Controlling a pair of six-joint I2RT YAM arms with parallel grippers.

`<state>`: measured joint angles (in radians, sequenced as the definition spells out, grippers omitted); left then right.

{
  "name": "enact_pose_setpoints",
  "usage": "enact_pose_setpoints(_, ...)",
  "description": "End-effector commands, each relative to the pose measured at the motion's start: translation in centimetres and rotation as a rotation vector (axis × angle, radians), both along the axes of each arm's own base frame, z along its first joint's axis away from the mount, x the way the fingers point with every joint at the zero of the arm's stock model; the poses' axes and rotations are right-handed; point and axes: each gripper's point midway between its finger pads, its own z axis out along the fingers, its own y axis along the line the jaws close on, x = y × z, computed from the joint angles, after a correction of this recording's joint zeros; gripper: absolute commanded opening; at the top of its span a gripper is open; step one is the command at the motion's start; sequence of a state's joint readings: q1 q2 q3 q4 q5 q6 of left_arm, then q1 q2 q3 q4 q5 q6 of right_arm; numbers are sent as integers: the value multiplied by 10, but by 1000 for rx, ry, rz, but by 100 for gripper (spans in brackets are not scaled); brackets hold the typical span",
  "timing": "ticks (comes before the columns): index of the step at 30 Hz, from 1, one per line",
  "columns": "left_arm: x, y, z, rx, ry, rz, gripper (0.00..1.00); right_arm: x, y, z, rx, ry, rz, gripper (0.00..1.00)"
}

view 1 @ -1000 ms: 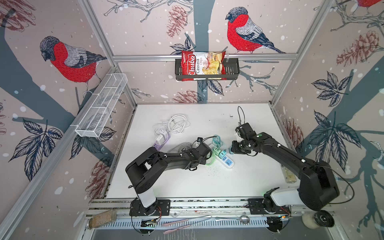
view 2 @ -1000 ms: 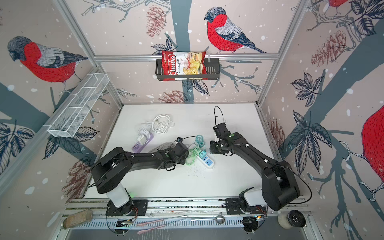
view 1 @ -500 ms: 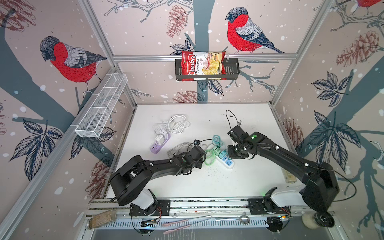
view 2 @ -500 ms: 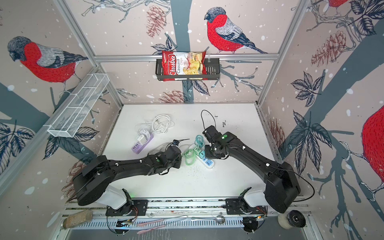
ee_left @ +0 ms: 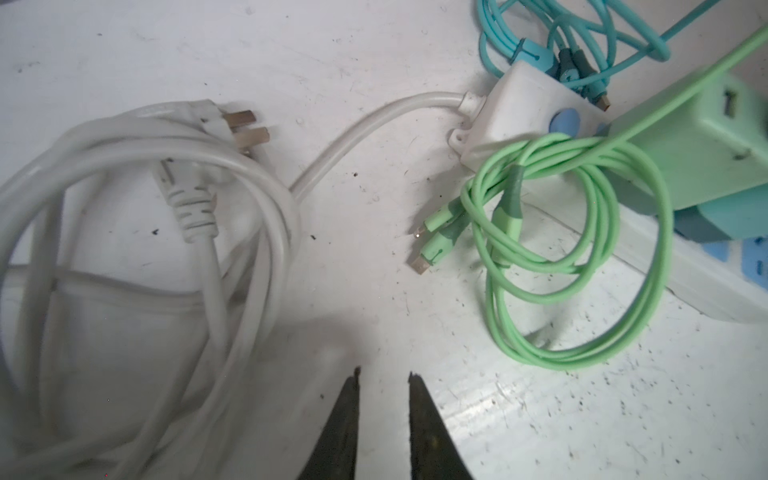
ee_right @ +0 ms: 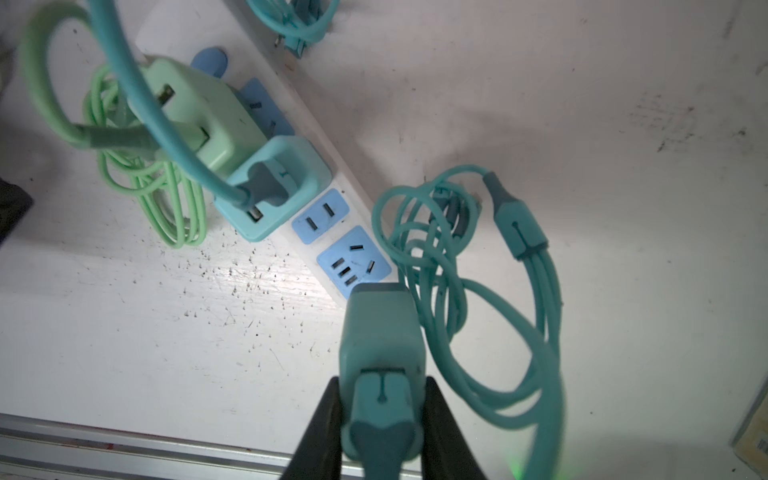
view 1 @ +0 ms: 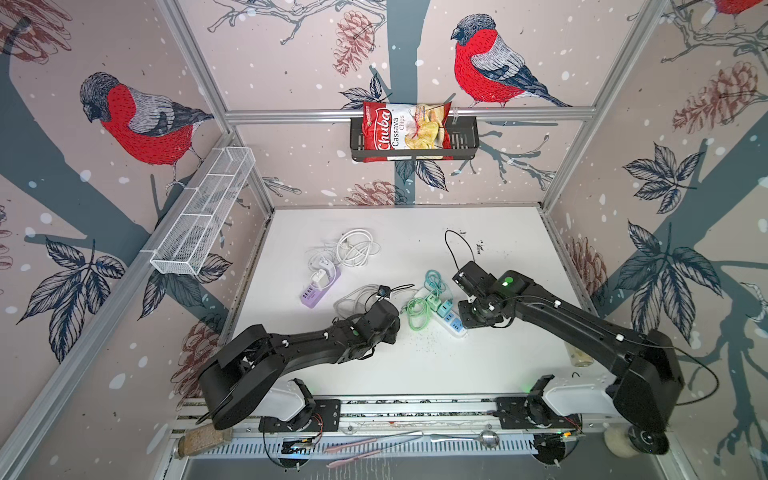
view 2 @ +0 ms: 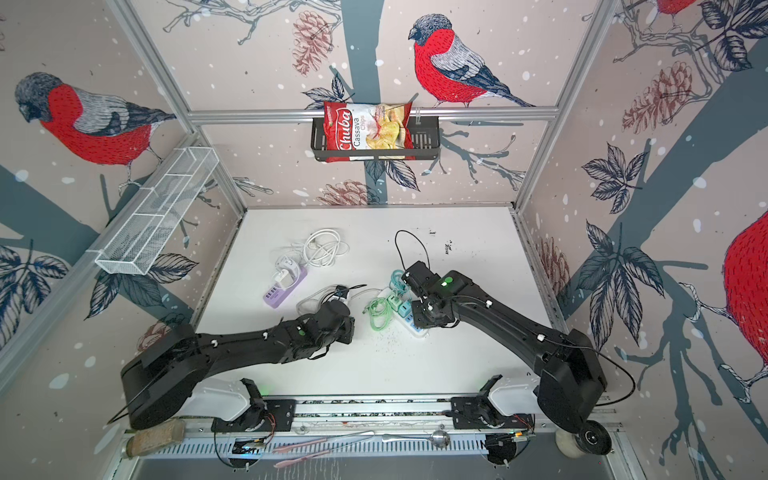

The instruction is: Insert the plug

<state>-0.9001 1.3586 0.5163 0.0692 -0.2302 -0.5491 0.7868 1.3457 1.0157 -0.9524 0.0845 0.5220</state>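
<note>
Teal plug (ee_right: 380, 332) is clamped in my right pincer (ee_right: 382, 399), jaws tight on its sides, cable trailing off behind. It hangs at the end of the white power strip (ee_right: 361, 189), nose just over the edge of the blue five-hole socket (ee_right: 353, 262); the prongs are hidden, so I can't tell if it touches yet. So the pick-up is done, the carry to the strip is about done, and the insert is not done. Left to do: line the prongs up with a free socket, either that one or the two-slot socket (ee_right: 320, 216) beside it, then press down and let go. Two other adapters, a pale green adapter (ee_right: 199, 120) and a light blue adapter (ee_right: 274, 187), sit further along the strip; can't tell if they are seated. The strip lies mid-counter (view 1: 415, 374), a bit toward the right edge. My left pincer (ee_left: 384, 376) is nearly closed, only a slit between its tips, with nothing in it, over bare counter between the white cord coil (ee_left: 137, 232) and the green cable (ee_left: 573, 257). It could pin the strip during the push.
</note>
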Motion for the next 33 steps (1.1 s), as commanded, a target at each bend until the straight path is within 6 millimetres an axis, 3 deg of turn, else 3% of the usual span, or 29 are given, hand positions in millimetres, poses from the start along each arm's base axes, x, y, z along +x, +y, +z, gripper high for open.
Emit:
enact_pose_setpoints(1,-2,4,7,-32,-18,18,24,10,7,-6,1,-38,34,0)
enact_pose_setpoints(10,-12,12,19,-122,-32,34,25,14,20,-11,7,-60,147,0)
enact_pose_setpoints(21,-12,22,27,-116,-62,62,28,2,37,-9,6,-71,245,0)
enact_pose_setpoints(28,-11,2,23,-154,-77,-31,28,2,27,-12,-22,-54,176,0)
enact_pose_setpoints(33,1,-23,15,-159,-67,-69,25,-1,19,-12,-32,-36,128,0)
